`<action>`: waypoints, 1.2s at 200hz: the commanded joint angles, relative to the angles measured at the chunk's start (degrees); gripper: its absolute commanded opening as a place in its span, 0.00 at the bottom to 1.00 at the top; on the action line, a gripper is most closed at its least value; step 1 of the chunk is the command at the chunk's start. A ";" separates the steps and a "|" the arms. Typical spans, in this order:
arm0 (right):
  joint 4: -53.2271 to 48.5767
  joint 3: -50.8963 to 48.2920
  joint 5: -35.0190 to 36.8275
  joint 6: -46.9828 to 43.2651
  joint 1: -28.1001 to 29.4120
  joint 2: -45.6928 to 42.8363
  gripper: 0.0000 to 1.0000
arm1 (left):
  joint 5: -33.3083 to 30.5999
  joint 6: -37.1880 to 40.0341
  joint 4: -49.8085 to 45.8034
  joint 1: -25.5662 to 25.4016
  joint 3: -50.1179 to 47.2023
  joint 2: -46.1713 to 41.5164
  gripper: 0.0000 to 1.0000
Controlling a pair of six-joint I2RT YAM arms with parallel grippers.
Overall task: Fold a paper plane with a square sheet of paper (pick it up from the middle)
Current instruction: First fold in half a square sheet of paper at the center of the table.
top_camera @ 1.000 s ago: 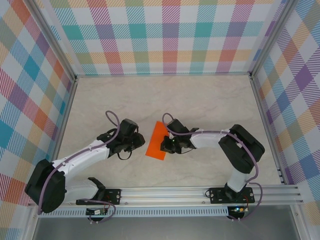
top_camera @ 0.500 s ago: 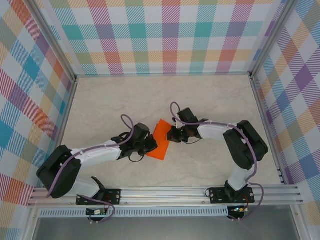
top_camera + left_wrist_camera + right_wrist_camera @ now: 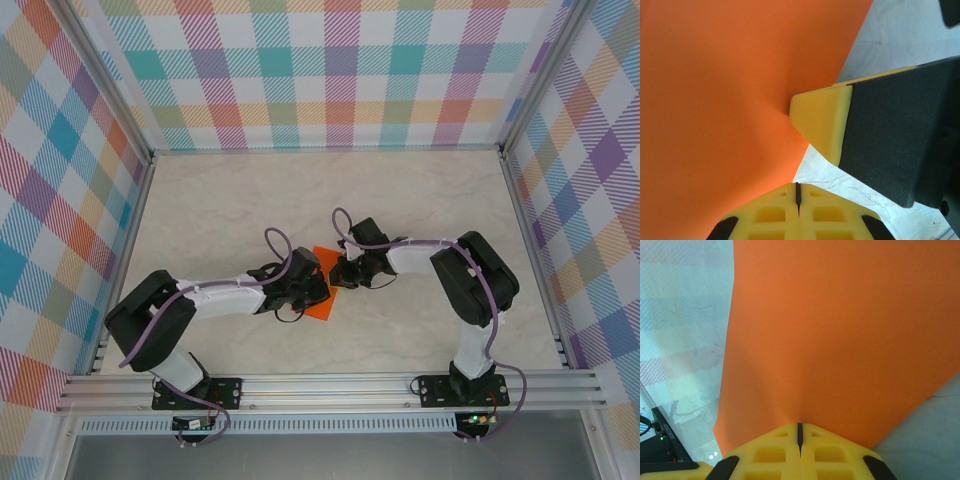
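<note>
Both arms extended inward, low, converging on paper. Left gripper pinches its left side; right gripper pinches its right.

Robot test cell — plaid panel walls, aluminium rail, marble-look tabletop.

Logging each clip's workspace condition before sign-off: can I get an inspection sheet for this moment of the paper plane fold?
Surface: pale marbled tabletop, no marks seen.
Job's things: square sheet of paper, orange, pinched from two sides.
Clutter: nothing seen.
Grippers: left gripper and right gripper, fingers shut on the sheet.
Cables: purple cables loop up near both wrists.
Surroundings: plaid walls; metal rail at the near edge.
</note>
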 commanded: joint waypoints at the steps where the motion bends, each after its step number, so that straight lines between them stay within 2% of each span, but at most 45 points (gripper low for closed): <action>1: 0.27 0.58 -1.28 -1.58 -0.46 -0.08 0.04 | 0.95 -0.72 2.18 -0.94 1.56 1.82 0.00; 69: 3.94 -2.40 -2.84 -0.98 -0.78 -4.19 0.05 | -0.72 -0.65 0.77 -1.42 0.43 3.70 0.00; 138: 3.79 -3.70 -3.72 -2.09 -0.84 -1.77 0.05 | -2.30 -0.05 -1.13 -1.65 0.65 4.11 0.00; 176: 2.41 -2.74 -1.71 -2.60 -0.79 -0.40 0.05 | -2.33 -0.40 -2.81 -1.84 0.88 5.02 0.00; 240: -0.02 -0.24 2.75 -4.44 -1.58 1.31 0.05 | -3.35 -1.84 -12.85 -2.48 1.95 6.02 0.00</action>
